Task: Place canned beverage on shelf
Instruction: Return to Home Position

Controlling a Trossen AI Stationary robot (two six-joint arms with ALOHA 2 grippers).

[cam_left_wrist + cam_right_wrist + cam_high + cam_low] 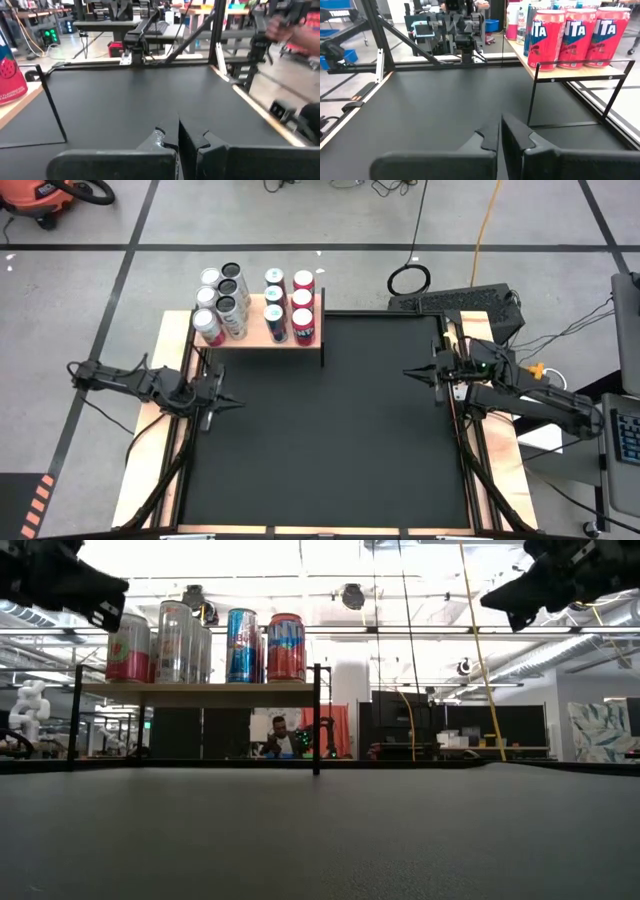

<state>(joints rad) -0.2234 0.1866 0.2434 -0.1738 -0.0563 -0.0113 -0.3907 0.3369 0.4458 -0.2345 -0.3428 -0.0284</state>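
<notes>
Red soda cans (303,305) stand lined up on the wooden shelf (254,325) at the upper left. The job looks done, so the left gripper (225,402) and right gripper (410,372) rest at the sides, both pinched closed and holding nothing.

Counter (150,470) is carrying a black mat (330,430) over most of its top. Shelf (254,330) is standing at the counter's far left corner, bearing three red cans (303,305) in a row at its right end. A row of blue cans (275,300) is standing just beside them, with silver and pink cans (222,302) clustering at the left end.
</notes>
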